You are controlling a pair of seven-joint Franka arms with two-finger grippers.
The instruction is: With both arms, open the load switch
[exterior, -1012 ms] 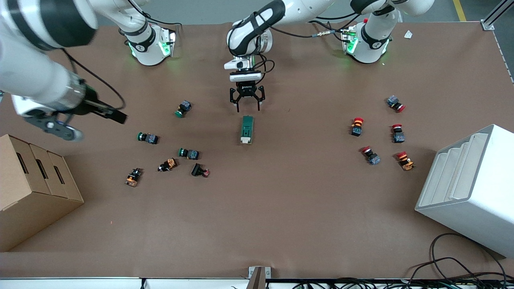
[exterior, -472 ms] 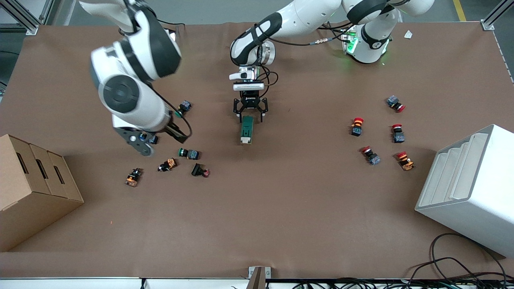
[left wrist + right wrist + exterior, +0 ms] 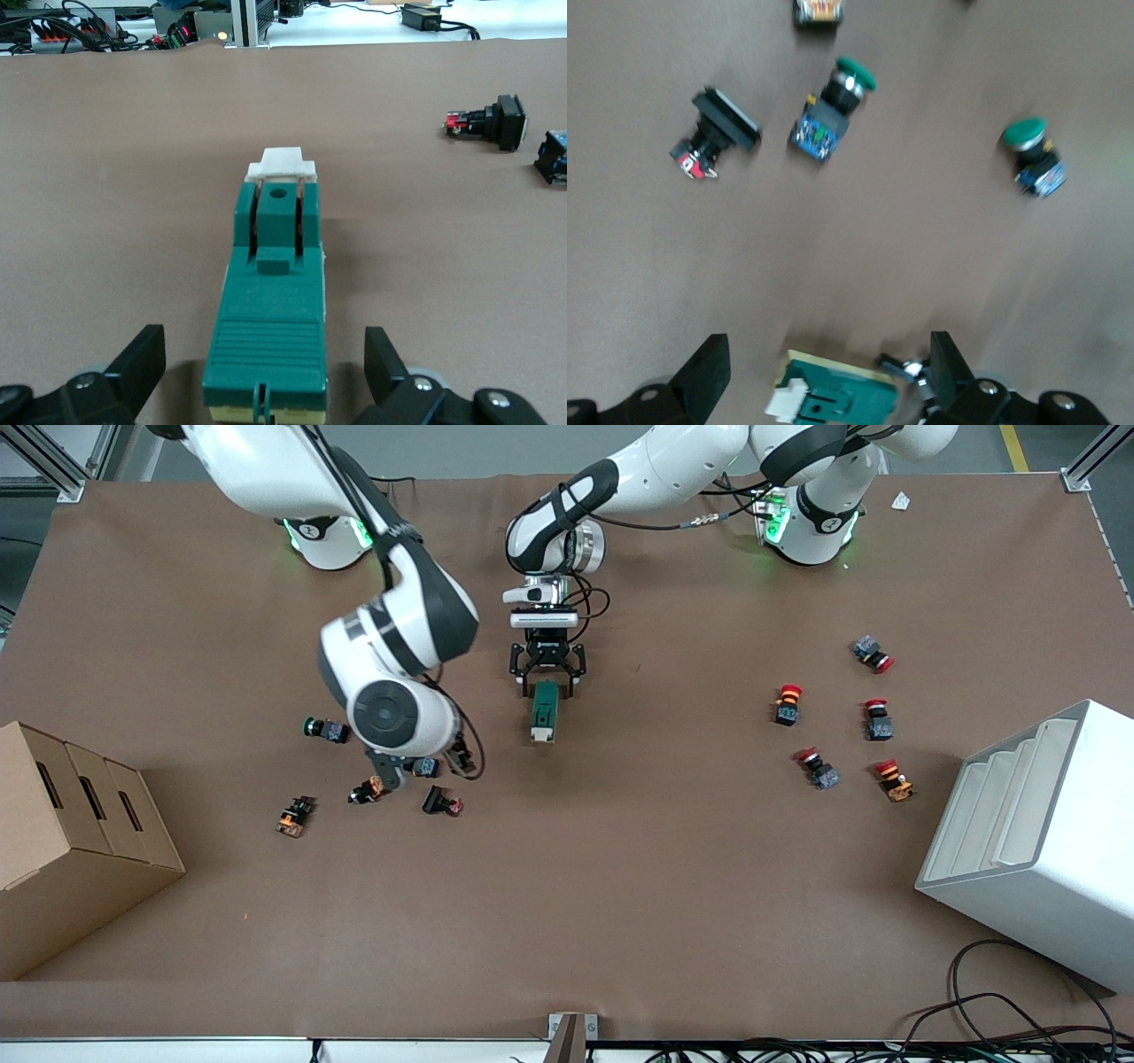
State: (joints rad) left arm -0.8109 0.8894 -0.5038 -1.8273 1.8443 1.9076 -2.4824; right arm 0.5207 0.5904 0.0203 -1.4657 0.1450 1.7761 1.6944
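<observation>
A: Switch first: where is it sitting?

B: The load switch is lying on the brown bench near the middle, somewhat toward the edge where the arm bases are standing, its white toggle pointing toward the front camera's edge. Green push buttons are lying apart from it toward the right arm's end, red ones toward the left arm's end.

A: And the left gripper?

B: The left gripper is straddling the switch's green end, the one away from the toggle. Its fingers are standing spread on either side of the body with bench showing in the gaps, so nothing is being grasped yet.

A: The right one?

B: The right gripper is hanging over the bench between the green buttons and the switch, fingers released and holding nothing; its wrist camera is catching the toggle end just below.

A: So which step is this?

B: I'd judge the bracing step is under way. Next, the left fingers need closing squarely on the green body to pin it, then the right gripper needs lining up on the white toggle to work it open without knocking the buttons.
</observation>
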